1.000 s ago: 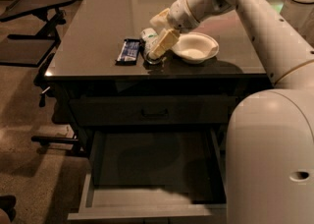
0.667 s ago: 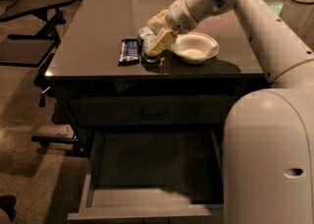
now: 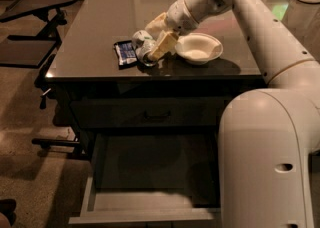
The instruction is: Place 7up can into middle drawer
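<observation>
Pincer (image 3: pixel 157 42) at 7up can (image 3: pixel 142 40), seemingly between packet (image 3: pixel 125 53), bowl (image 3: pixel 199 49)

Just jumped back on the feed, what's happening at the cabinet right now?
The robot's arm reaches across the countertop, with the gripper at the 7up can. The can sits between the blue snack packet and the white bowl, on the counter rather than in a drawer. Below, the middle drawer is pulled open with no can inside, and the top drawer is closed.

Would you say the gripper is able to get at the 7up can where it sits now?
Probably yes: the gripper is right at the 7up can, between snack packet and bowl, nothing covering it.
</observation>
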Action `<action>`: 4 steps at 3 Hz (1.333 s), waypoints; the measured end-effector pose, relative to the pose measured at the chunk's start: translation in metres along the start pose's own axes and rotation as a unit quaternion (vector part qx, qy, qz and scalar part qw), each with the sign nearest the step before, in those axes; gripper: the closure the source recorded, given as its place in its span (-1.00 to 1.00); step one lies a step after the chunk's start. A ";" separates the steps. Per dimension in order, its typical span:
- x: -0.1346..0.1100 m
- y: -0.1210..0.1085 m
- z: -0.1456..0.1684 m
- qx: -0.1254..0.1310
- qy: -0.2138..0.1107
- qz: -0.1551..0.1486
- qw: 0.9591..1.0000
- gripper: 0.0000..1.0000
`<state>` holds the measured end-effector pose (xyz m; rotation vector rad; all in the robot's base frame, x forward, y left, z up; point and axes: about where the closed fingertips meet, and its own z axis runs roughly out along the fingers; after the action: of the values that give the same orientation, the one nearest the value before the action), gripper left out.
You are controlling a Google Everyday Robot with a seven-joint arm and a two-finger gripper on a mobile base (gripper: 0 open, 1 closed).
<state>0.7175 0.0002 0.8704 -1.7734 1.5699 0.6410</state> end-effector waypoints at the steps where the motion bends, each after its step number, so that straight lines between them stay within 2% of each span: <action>1: 0.000 0.000 0.000 0.000 0.001 0.000 1.000 -1.00; 2: 0.001 -0.002 -0.007 0.007 0.001 0.001 1.000 -1.00; 4: -0.005 -0.003 -0.003 -0.002 -0.008 -0.013 1.000 -1.00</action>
<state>0.7197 0.0013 0.8768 -1.7831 1.5338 0.6454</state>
